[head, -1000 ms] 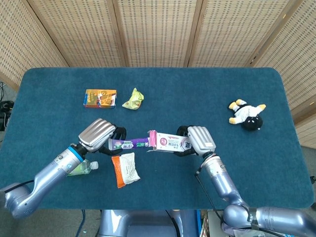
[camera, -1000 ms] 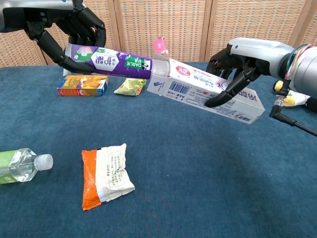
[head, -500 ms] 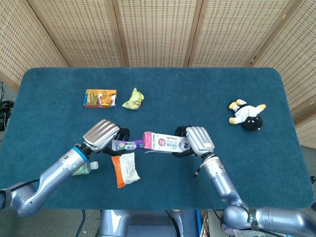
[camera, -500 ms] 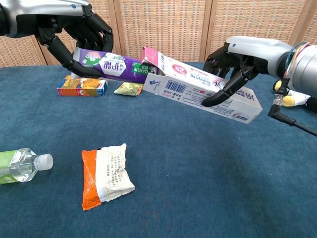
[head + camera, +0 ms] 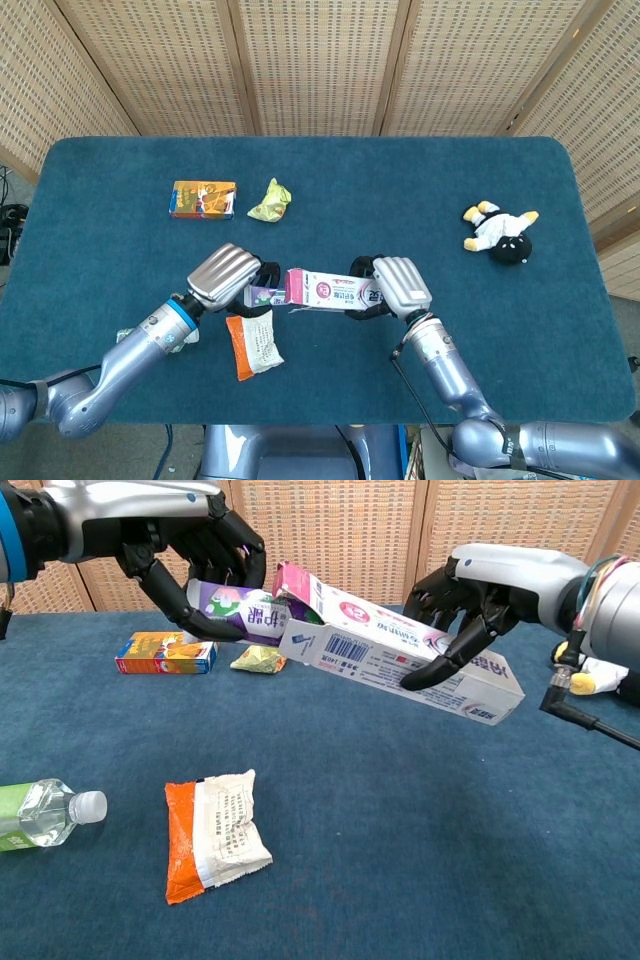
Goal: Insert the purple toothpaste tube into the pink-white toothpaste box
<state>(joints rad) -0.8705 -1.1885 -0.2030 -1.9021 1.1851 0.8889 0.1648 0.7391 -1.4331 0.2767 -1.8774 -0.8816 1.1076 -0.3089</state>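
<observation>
My left hand (image 5: 226, 276) (image 5: 190, 550) grips the back end of the purple toothpaste tube (image 5: 238, 611) (image 5: 266, 296), held above the table. Most of the tube is inside the pink-white toothpaste box (image 5: 400, 648) (image 5: 328, 291); only a short purple stretch shows outside the box mouth. My right hand (image 5: 398, 286) (image 5: 478, 590) holds the box near its far end, tilted with the open end raised toward the left. The pink flap (image 5: 291, 583) stands up at the mouth.
On the blue table (image 5: 400, 190) lie an orange-white snack packet (image 5: 212, 833), a clear bottle (image 5: 45, 813) at the front left, an orange box (image 5: 203, 199), a yellow-green wrapper (image 5: 270, 201) and a plush toy (image 5: 502, 233) at the right.
My left hand has pushed the tube rightward, deeper into the box, and the box has slid left over it. Much less purple shows outside the mouth now.
</observation>
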